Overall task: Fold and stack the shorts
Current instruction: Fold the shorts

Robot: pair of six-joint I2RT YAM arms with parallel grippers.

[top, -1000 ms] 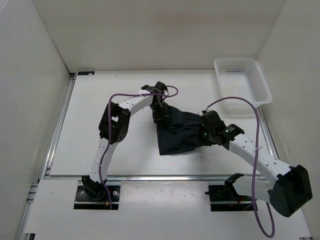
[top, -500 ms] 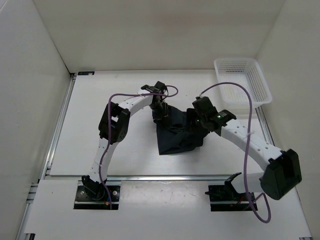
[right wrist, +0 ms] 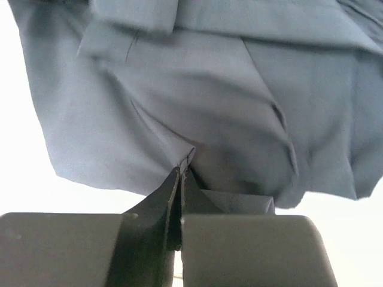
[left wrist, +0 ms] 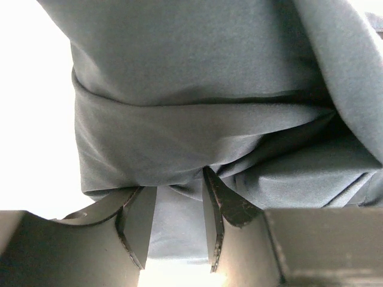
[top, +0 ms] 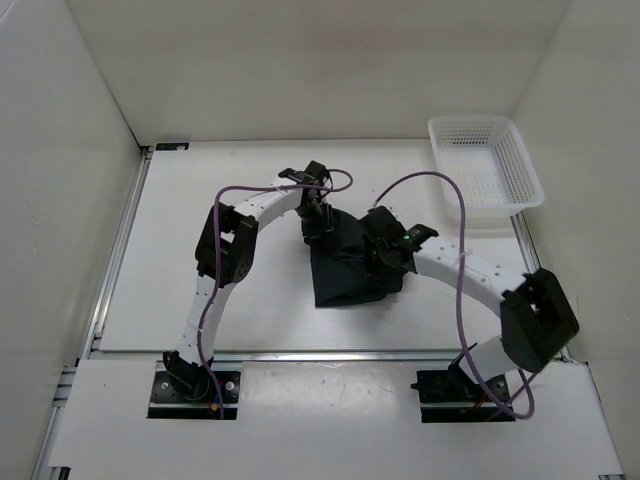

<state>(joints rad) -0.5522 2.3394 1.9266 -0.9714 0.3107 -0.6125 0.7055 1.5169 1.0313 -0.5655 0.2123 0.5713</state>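
Table: flat white tabletop [top: 200,200], filling the middle of the overhead view.
Walls: plain white panels at 9 o'clock [top: 50,200], 12 o'clock [top: 320,60] and 3 o'clock [top: 590,120], closing in the table.
Rails: silver aluminium rails along the 9 o'clock edge [top: 118,250] and 6 o'clock edge [top: 300,354].
Basket: white plastic mesh basket [top: 468,119], 2 o'clock corner.
Light: bright, even, with soft shadows.

Robot lab cell — white panel walls [top: 300,60], aluminium rail [top: 118,250], bolted arm bases [top: 190,385].
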